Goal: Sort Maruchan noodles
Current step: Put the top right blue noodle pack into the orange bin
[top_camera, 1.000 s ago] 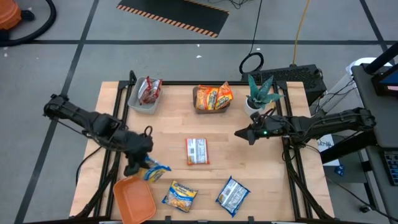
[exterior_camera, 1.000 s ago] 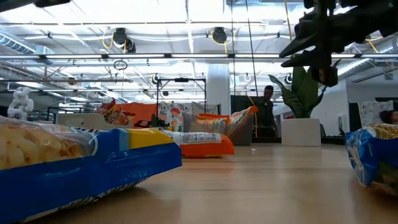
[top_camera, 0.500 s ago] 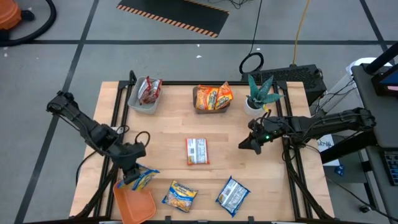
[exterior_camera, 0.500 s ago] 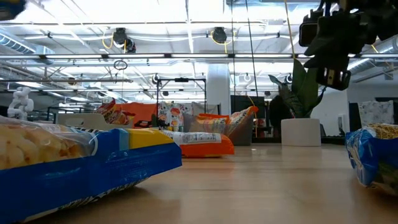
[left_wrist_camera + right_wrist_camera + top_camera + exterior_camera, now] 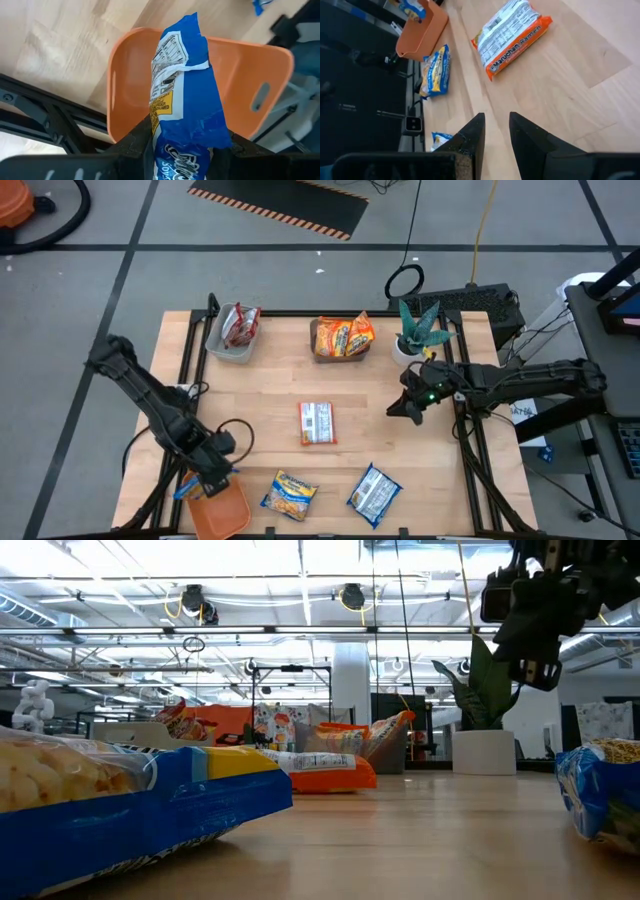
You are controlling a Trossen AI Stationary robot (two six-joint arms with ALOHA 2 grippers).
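**Holding a blue packet over the orange tray**

Hanging just above the orange tray (image 5: 150,95), the left pincer (image 5: 187,150) is clamped on a blue noodle packet (image 5: 187,100), which dangles lengthwise over the tray's hollow.

Risks, as I judge them:
- The packet is long and crinkly and gripped at one end only. Released while off-centre, it could catch on the tray's rim and slide out onto the table (image 5: 280,380).
- The tray sits at the table's near corner, partly over the edge. A nudge from the pincer could tip it or push it off.
- A packet that springs out could land beside the tray on the yellow-and-blue packet (image 5: 289,495).

The right pincer (image 5: 496,131) waits well away from the tray, near the potted plant (image 5: 418,330), its fingers a little apart and holding nothing.

What each view adds:
- The left wrist view alone shows the grip and the packet's label side facing the camera; from above, the arm covers most of this.
- The high view alone gives the layout: an orange packet (image 5: 316,422) at mid-table, another blue packet (image 5: 374,492) farther from the tray, and two bins holding red (image 5: 238,327) and orange packets (image 5: 342,336) at the far side.
- The low view misses the tray entirely.
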